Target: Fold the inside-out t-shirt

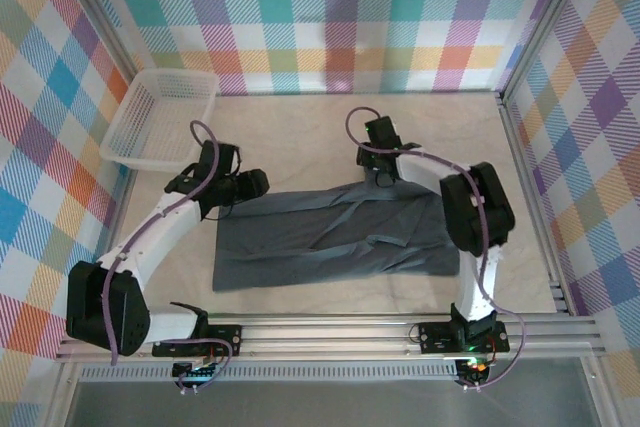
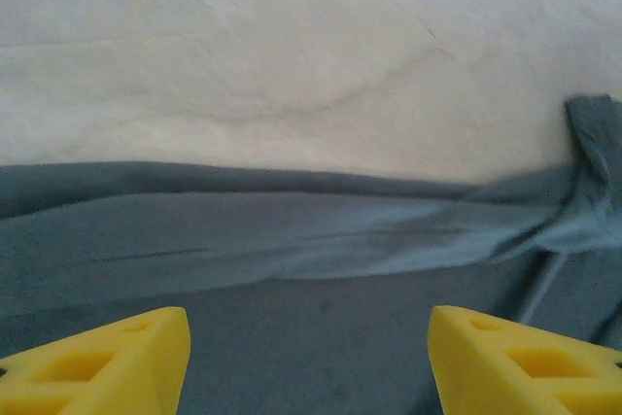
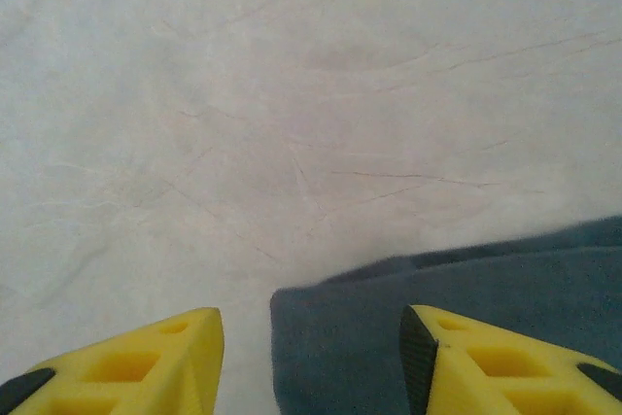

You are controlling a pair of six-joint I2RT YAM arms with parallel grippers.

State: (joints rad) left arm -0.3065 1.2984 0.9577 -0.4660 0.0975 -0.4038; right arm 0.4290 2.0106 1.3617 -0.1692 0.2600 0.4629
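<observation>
The inside-out t-shirt (image 1: 335, 237) lies flat on the table as a wrinkled slate-blue rectangle. My left gripper (image 1: 262, 185) hovers at its far left corner, open. In the left wrist view the yellow fingers (image 2: 117, 362) stand wide apart over the cloth (image 2: 292, 240), and a long fold runs across in front of them. My right gripper (image 1: 383, 179) sits at the shirt's far edge, right of the middle, also open. In the right wrist view a rounded corner of fabric (image 3: 389, 337) lies loose between the spread fingertips (image 3: 146, 366), with bare table beyond.
A white mesh basket (image 1: 135, 107) stands at the far left corner of the table. Aluminium frame posts and checked walls close in the sides and back. A metal rail (image 1: 330, 327) runs along the near edge, just below the shirt.
</observation>
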